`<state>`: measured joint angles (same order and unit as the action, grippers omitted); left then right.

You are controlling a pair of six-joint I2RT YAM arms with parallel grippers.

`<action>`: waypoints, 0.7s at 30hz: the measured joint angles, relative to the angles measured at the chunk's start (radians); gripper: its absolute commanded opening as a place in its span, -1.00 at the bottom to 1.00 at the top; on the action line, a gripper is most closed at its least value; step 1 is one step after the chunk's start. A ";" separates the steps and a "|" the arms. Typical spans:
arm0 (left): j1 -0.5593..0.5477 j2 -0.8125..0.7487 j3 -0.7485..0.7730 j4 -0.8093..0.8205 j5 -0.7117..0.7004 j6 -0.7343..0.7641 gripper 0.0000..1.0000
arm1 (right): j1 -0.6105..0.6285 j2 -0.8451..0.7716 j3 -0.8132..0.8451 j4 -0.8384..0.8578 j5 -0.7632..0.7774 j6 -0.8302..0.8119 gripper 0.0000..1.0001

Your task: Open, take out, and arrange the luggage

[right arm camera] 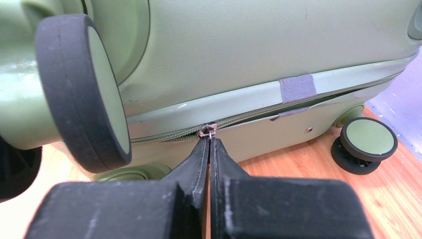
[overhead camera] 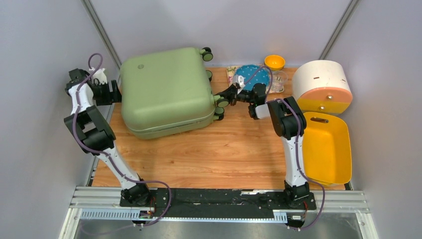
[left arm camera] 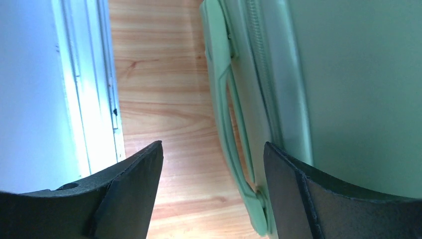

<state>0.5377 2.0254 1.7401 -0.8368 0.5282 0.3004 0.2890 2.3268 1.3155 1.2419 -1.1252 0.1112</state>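
Right pincer clenched on zipper pull of luggage. Left pincer released, jaws wide beside side handle. Luggage lies flat on tabletop.

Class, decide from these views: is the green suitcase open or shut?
Shut: the luggage lies flat, both shells meeting along the zipper, and no lining shows.

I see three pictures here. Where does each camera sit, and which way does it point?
Top external: above and behind the robot, looking down on the table; left arm and right arm show whole.
Left wrist: on the left gripper, looking along the luggage and its side handle; open fingers frame the view.
Right wrist: on the right gripper, facing the zipper pull it is shut on, beside a wheel.
Shared: all three show the luggage.
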 measured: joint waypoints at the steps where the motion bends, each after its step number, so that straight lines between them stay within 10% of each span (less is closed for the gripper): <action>1: 0.005 -0.029 -0.011 0.006 0.014 0.000 0.65 | 0.000 -0.005 -0.005 0.001 0.001 0.000 -1.00; 13: -0.005 -0.275 0.027 0.162 0.205 -0.020 0.61 | 0.004 -0.015 -0.013 0.001 0.001 -0.002 -1.00; 21: -0.301 -0.263 0.164 0.140 0.347 0.092 0.62 | 0.032 -0.039 -0.036 0.002 0.004 0.024 -1.00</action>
<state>0.2363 1.7622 1.9045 -0.6968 0.8749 0.3920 0.3210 2.2883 1.2793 1.2438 -1.1213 0.1349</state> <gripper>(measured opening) 0.799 0.007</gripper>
